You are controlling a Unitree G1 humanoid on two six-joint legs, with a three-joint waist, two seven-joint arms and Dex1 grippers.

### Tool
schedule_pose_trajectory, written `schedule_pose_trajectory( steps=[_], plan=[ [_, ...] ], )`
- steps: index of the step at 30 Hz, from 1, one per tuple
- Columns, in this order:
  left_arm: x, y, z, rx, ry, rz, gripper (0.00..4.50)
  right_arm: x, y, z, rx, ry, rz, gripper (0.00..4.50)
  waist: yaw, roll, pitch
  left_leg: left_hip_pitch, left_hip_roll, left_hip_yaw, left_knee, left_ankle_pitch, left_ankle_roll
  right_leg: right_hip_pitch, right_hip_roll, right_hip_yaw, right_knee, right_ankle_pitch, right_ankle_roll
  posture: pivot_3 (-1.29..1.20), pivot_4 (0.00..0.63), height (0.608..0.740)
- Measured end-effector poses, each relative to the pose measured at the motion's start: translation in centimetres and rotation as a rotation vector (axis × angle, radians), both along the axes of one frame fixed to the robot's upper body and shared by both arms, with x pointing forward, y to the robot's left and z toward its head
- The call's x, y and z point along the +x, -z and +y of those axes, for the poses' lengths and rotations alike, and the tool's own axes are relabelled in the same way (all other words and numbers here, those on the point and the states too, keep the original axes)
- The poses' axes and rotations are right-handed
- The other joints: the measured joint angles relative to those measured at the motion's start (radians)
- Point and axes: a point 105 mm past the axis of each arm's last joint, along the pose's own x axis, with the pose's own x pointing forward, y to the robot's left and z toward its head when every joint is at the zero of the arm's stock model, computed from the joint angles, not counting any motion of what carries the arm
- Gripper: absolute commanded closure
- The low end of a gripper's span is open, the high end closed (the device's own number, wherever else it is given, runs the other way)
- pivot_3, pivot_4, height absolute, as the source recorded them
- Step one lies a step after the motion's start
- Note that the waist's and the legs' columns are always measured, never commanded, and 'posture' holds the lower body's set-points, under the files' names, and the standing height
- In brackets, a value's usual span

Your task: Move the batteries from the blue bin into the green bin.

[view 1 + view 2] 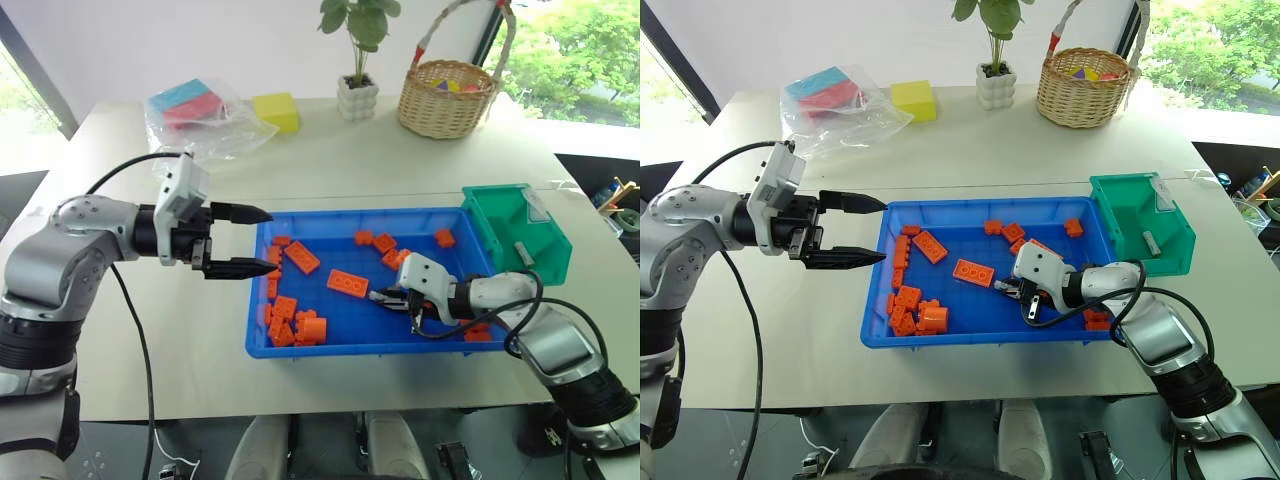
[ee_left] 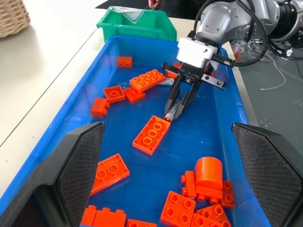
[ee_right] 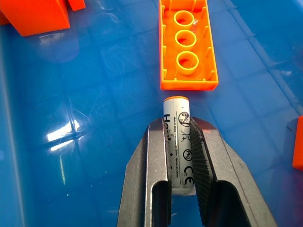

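- A battery (image 3: 177, 142) lies on the floor of the blue bin (image 1: 340, 349), clamped between the right fingers (image 3: 208, 165), its free end just short of an upturned orange brick (image 3: 188, 45).
- Bare blue floor opens on both sides of that battery (more loose bricks (image 1: 292, 322) crowd the bin's left end).
- Another battery (image 1: 520, 254) rests inside the green bin (image 1: 545, 252), which sits against the blue bin's far right corner.
- The right gripper (image 1: 385, 297) reaches low into the bin, angled down and toward the left.
- The left gripper (image 1: 243, 240) hovers at the bin's left rim, pointing right, its fingers spread wide and empty.
- Pale surface (image 1: 400, 165) stretches open behind the bins up to a wicker basket (image 1: 445, 95).
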Motion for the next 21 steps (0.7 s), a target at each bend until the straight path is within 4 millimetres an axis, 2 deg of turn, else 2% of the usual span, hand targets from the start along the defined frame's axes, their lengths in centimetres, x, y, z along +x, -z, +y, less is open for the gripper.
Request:
schedule_pose_trajectory(
  steps=[2, 5, 8, 10, 12, 14, 17, 21],
  plan=[
    [0.0, 0.0, 0.0, 0.001, -0.001, 0.0, 0.0, 0.1, -0.9, -0.3, 0.012, 0.026, -0.011, 4.41, 0.001, 0.0, 0.0, 0.0, 0.0, 0.0, 0.0, 0.0, 0.0, 0.0, 0.0, 0.0, 0.0, 0.0, 0.0, 0.0, 0.15, 0.702],
    [0.0, 0.0, 0.0, 0.002, -0.001, -0.001, 0.0, 1.1, -4.9, -1.9, 0.031, 0.103, -0.1, 4.41, 0.002, 0.0, 0.0, 0.0, 0.0, 0.0, 0.0, 0.0, 0.0, 0.0, 0.0, 0.0, 0.0, 0.0, 0.0, 0.0, 0.15, 0.702],
    [0.0, 0.0, 0.0, 0.002, -0.001, -0.001, 0.0, 2.8, -9.3, -5.7, -0.01, 0.266, -0.238, 4.41, 0.004, 0.0, 0.0, 0.0, 0.0, 0.0, 0.0, 0.0, 0.0, 0.0, 0.0, 0.0, 0.0, 0.0, 0.0, 0.0, 0.15, 0.702],
    [0.0, 0.0, 0.0, 0.004, -0.002, -0.004, 0.0, 3.8, -11.0, -9.2, -0.063, 0.411, -0.305, 4.41, 0.008, 0.0, 0.0, 0.0, 0.0, 0.0, -0.001, 0.0, 0.0, 0.0, 0.0, 0.0, 0.0, 0.0, 0.0, 0.0, 0.15, 0.702],
    [0.1, 0.0, 0.0, 0.003, -0.002, -0.01, 0.0, 4.5, -11.1, -12.2, -0.104, 0.539, -0.319, 4.41, 0.013, 0.0, 0.0, 0.0, 0.0, 0.001, -0.001, 0.0, 0.0, 0.0, -0.001, 0.0, 0.0, 0.0, 0.0, 0.0, 0.15, 0.702],
    [0.2, -0.1, 0.0, -0.004, -0.001, -0.015, 0.0, 4.9, -10.4, -14.7, -0.156, 0.644, -0.314, 4.41, 0.016, 0.0, 0.0, 0.0, 0.0, 0.001, -0.001, 0.0, 0.0, 0.0, -0.001, 0.0, 0.0, 0.0, 0.0, 0.0, 0.15, 0.702],
    [0.3, -0.2, -0.1, -0.01, 0.001, -0.016, 0.0, 4.9, -9.1, -16.7, -0.213, 0.728, -0.295, 4.41, 0.015, 0.0, 0.0, 0.0, 0.0, 0.001, -0.001, 0.0, 0.0, -0.001, -0.001, 0.0, 0.0, 0.0, 0.0, 0.0, 0.15, 0.702],
    [0.3, -0.4, -0.3, -0.013, 0.014, -0.029, 0.0, 5.0, -8.2, -16.9, -0.24, 0.744, -0.293, 2.47, 0.011, 0.0, 0.0, 0.0, 0.0, 0.002, -0.001, 0.0, 0.0, -0.001, -0.001, 0.0, 0.0, 0.0, 0.0, 0.0, 0.15, 0.702]
  ],
)
